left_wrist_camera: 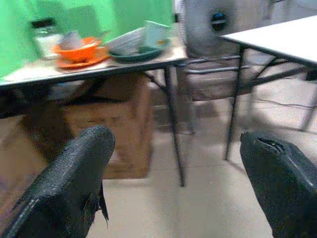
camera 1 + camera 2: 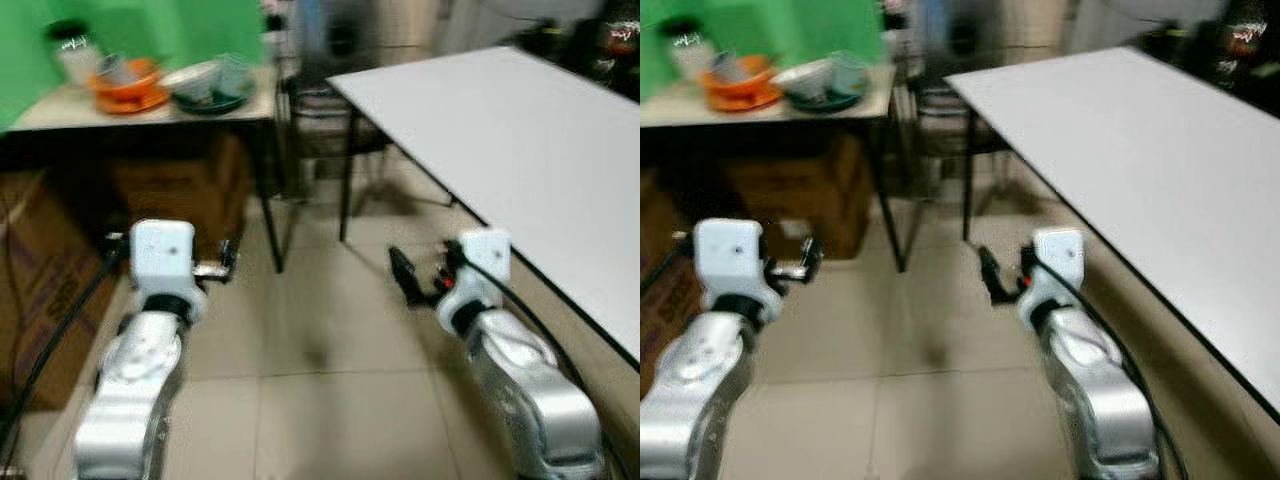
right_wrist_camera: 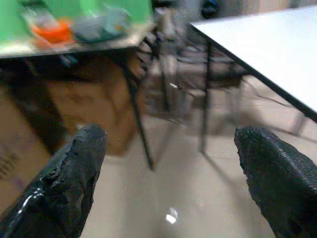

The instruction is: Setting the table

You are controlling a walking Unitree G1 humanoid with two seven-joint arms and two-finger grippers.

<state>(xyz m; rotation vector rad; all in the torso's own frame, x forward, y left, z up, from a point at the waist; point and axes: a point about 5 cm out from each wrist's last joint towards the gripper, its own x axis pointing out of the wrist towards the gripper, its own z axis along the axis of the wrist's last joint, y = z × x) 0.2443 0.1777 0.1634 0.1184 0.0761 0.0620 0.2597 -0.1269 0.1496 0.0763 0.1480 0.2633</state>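
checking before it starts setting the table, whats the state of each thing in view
left hand: open, holding nothing, above the floor
right hand: open, holding nothing, above the floor
white table: bare on the part in view
small table: loaded with dishes
orange bowl: sits on an orange plate, something inside, too blurred to name
dark green plate: holds a pale bowl and a cup
jar: upright, dark lid on

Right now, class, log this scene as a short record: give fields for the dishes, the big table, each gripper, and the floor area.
dishes: orange bowl on orange plate, dark green plate with pale bowl, jar, all on the small side table
big table: white table, bare top, on robot's right
left gripper: open, holding nothing
right gripper: open, holding nothing
floor area: tiled; cardboard boxes under side table
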